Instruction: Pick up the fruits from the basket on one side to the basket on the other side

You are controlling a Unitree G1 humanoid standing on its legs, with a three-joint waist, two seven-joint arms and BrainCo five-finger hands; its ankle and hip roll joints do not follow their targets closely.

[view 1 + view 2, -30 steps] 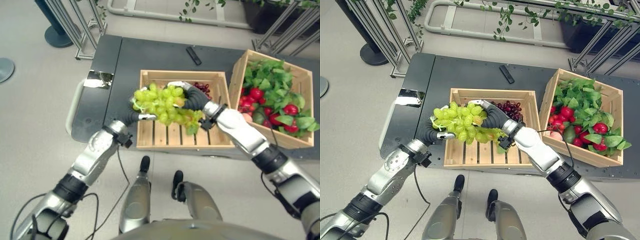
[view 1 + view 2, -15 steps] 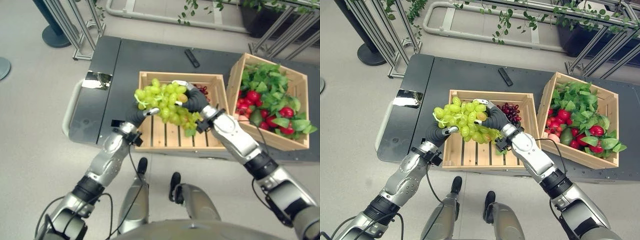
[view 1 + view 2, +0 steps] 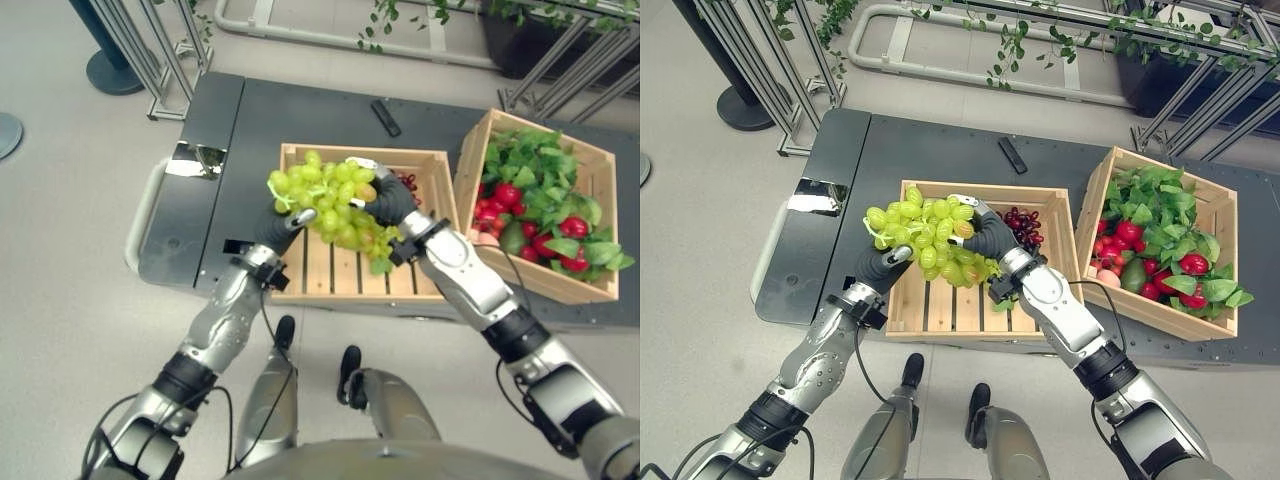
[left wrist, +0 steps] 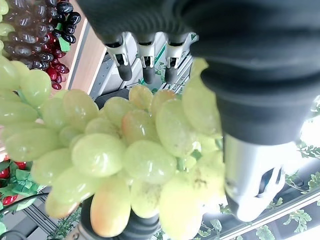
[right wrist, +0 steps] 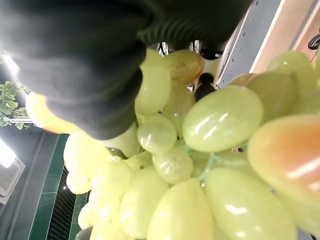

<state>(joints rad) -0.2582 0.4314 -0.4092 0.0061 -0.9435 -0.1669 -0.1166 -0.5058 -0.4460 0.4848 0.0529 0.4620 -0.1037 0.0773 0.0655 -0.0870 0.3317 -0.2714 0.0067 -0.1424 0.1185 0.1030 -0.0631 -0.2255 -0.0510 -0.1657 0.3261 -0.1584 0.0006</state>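
The middle crate (image 3: 1055, 255) offers bare slats at its near side; dark grapes (image 3: 1020, 222) fill its far right corner. The right crate (image 3: 1220, 265) is packed full.

the grape bunch (image 3: 930, 238) sits between the left hand (image 3: 880, 266) and the right hand (image 3: 990, 236), above the slatted crate (image 3: 960, 310). a darker grape cluster (image 3: 1021, 224) lies in that crate beyond the right hand; the leafy crate (image 3: 1215, 215) stands right of it, a remote (image 3: 1012, 154) behind
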